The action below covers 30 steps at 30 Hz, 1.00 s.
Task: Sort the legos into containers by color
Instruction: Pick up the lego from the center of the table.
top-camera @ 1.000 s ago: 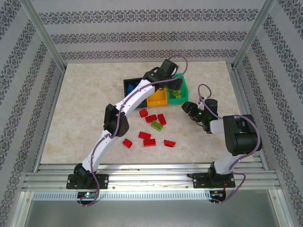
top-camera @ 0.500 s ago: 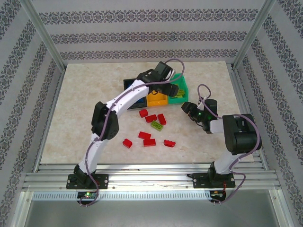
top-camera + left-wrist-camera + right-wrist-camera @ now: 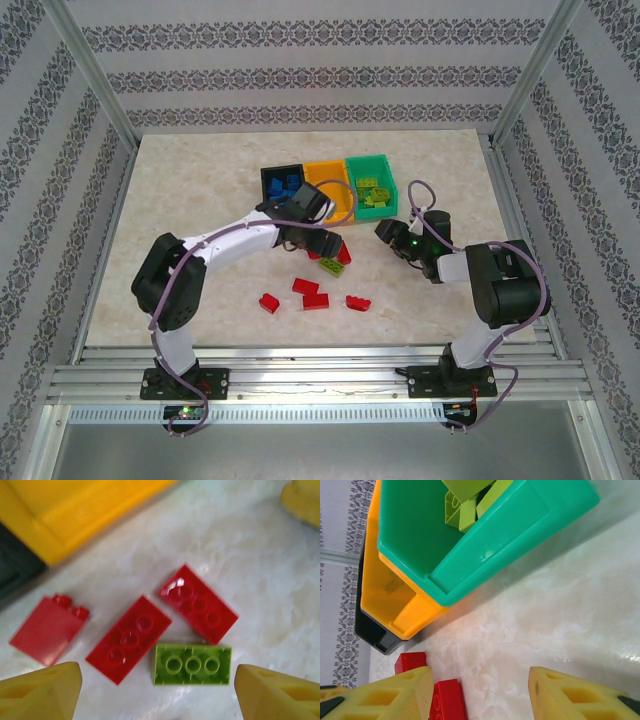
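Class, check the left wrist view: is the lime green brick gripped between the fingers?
No: the lime green brick lies flat on the table, clear of both yellow fingers, which stand wide apart on either side.

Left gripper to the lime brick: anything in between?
Nothing visible. The left gripper hangs open above the lime brick. Two red bricks lie close along its bin-side edge, possibly touching, so a finger could catch them.
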Motion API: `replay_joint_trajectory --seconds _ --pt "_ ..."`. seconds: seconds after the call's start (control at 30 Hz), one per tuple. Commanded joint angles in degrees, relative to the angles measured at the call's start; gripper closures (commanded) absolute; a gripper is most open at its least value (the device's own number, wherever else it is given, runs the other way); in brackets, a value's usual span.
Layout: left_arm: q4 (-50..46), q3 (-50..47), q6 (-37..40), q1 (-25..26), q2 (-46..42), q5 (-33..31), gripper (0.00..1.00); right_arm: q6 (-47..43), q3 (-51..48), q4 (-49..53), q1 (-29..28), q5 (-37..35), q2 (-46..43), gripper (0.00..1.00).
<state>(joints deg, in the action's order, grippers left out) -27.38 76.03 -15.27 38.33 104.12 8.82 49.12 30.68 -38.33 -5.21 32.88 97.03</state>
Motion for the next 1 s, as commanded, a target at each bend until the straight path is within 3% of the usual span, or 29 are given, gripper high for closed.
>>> replay_joint_trajectory --seconds 0.0,0.3,0.97 --pt "4.6 -3.9 -2.9 1.2 -2.9 0.1 0.21 -1.7 1.6 -0.1 -0.7 -0.2 -0.3 0.46" --pt "6.2 -7.3 -5.5 4.3 -0.3 -1.4 0.22 -1.7 2.5 0.1 -1.2 0.2 1.6 0.46" --pt "-1.4 1.8 -1.8 7.7 8.6 -4.6 0.22 -2.5 3.3 1.5 -0.6 0.5 1.3 0.45"
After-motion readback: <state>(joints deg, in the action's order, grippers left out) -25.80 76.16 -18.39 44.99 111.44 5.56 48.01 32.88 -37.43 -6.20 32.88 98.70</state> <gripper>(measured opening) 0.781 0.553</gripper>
